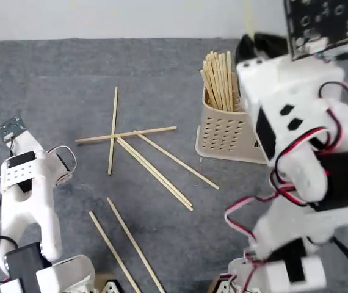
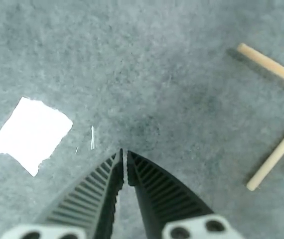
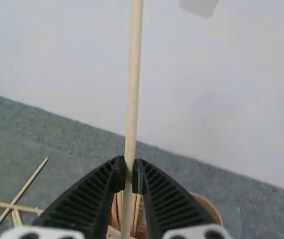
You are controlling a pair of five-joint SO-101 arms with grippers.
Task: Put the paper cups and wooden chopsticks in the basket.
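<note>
A beige perforated basket (image 1: 226, 137) stands at the back right of the grey mat, with several wooden chopsticks (image 1: 220, 79) upright in it. More chopsticks (image 1: 155, 171) lie scattered on the mat in the middle and front. My right gripper (image 3: 129, 175) is above the basket (image 3: 207, 206), shut on one chopstick (image 3: 133, 79) that stands upright through its fingers. My left gripper (image 2: 124, 159) is shut with nothing in it, low over the mat at the left, near two chopstick ends (image 2: 276, 154).
A white paper scrap (image 2: 30, 133) lies on the mat beside the left gripper. The right arm's white body (image 1: 302, 159) rises over the right side of the table. A pale wall runs behind the mat.
</note>
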